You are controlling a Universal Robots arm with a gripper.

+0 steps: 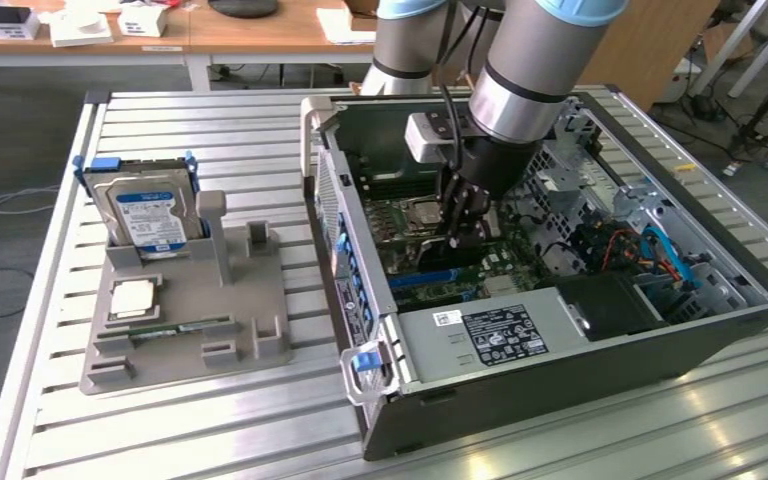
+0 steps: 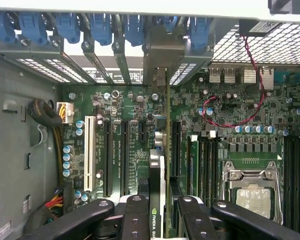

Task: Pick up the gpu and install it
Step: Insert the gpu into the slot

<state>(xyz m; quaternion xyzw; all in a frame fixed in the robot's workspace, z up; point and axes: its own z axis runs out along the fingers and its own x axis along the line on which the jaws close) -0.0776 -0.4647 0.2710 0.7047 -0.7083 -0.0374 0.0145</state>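
My end effector (image 2: 162, 217) opening around gpu (image 2: 156, 167); card edge-on between fingers, long axis running straight ahead toward rear bracket openings (image 2: 115, 67), motherboard (image 2: 120, 107) slots directly below.

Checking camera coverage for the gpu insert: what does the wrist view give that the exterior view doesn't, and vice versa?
Wrist view: the gpu edge-on, between the tool's opening fingers, its silver bracket toward the rear slot openings; a white slot and the blue retainer clips.
Exterior view: the arm reaching into the open case; the grey holder carrying the hard drive and RAM stick on the table.
Both: tool, motherboard, CPU socket.
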